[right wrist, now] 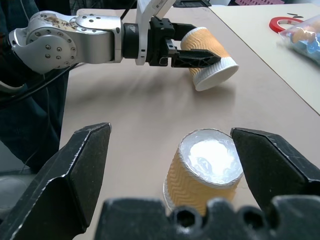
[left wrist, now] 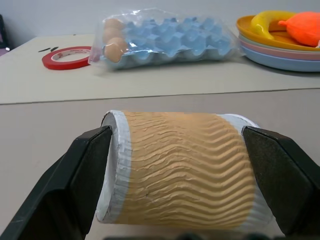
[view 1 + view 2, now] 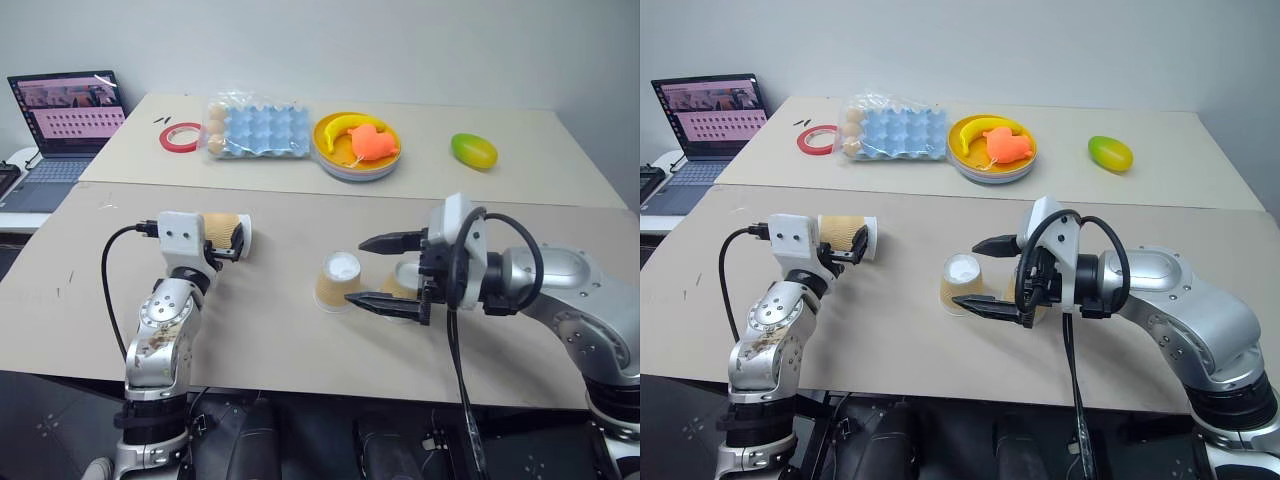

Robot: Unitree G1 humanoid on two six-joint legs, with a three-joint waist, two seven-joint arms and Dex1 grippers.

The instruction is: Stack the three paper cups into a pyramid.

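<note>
Right tool [image 3: 385,273] gapes around upturned cup [image 3: 337,281]; left tool [image 2: 185,170] grasps sideways cup [image 2: 182,167].

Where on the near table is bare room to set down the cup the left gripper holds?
Bare tabletop lies between the held cup in the left gripper and the upturned cup. It is crowded around the open right gripper, where another cup stands.

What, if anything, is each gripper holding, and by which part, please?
The left gripper holds a paper cup sideways, fingers at its rim and base ends. The right gripper is open, holding nothing.
</note>
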